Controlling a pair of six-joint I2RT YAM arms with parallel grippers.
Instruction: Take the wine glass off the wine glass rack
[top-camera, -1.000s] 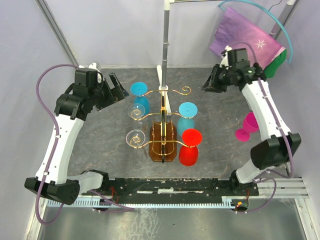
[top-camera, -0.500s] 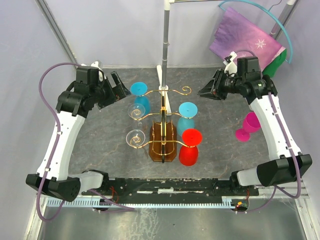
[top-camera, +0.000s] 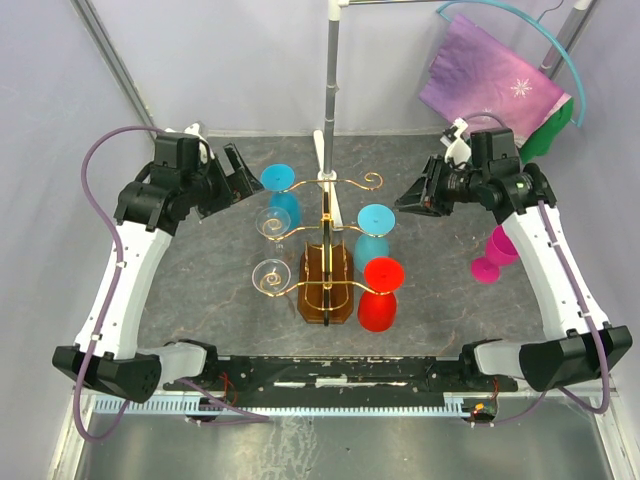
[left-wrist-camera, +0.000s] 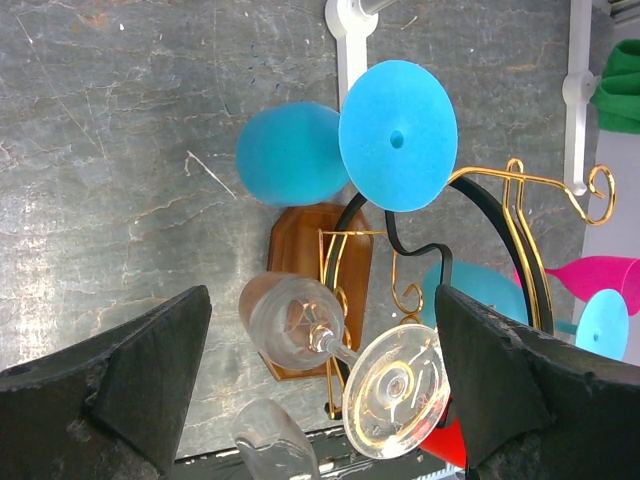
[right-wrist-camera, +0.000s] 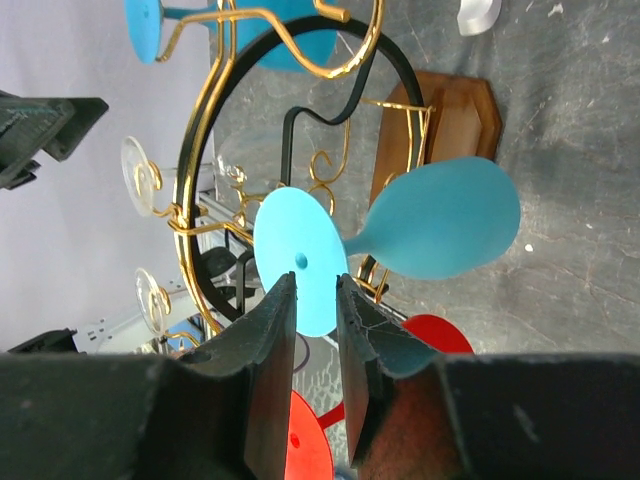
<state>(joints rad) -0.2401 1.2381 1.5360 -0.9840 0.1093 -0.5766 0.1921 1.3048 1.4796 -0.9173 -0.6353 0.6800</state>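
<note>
The wine glass rack (top-camera: 327, 262) stands in the middle of the counter (top-camera: 200, 290), just in front of the grey pole (top-camera: 330, 80), with five glasses hanging upside down from its curled gold arms, none of which has moved over the last second. On its left side hang a deep blue glass (top-camera: 279, 182) and two clear glasses (top-camera: 270, 223). On its right side hang a light blue glass (top-camera: 374, 228) and a red glass (top-camera: 381, 290). A pink glass (top-camera: 495, 252) stands upright on the counter, well apart to the right. The right tool (top-camera: 415, 192) has swung in from the far right corner and now sits higher and nearer the rack, pointing at the light blue glass. In the right wrist view its fingers (right-wrist-camera: 278, 330) are nearly together with only a narrow gap, gripping nothing, and the foot of the light blue glass (right-wrist-camera: 300, 262) lies just past their tips. The left tool (top-camera: 232, 172) has hardly shifted. It hovers beside the deep blue glass with its fingers (left-wrist-camera: 150, 360) spread wide and empty.
</note>
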